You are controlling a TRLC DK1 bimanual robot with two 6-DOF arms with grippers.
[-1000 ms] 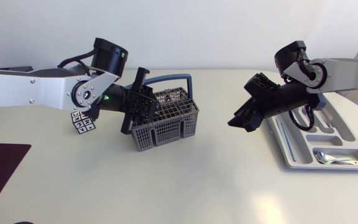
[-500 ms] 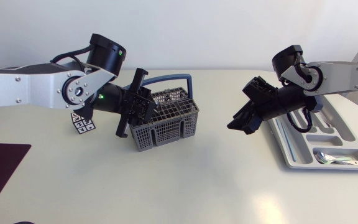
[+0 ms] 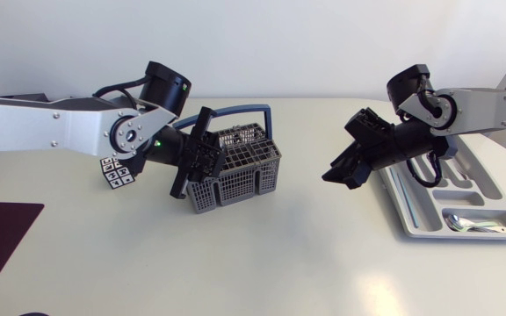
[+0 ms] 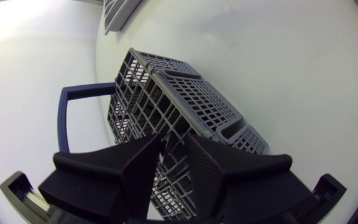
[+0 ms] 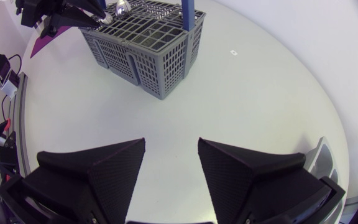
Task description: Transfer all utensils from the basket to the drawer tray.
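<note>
Bright, even light falls from above on the pale table in the head view. Shadows are soft and faint, with only a light grey smudge on the table beside the basket. A weak patch of glare sits on the table's near part. In both wrist views the fisheye lens bends the table's edge into a curve and darkens the corners. The left tool and right tool show as flat matte black with little surface detail.
</note>
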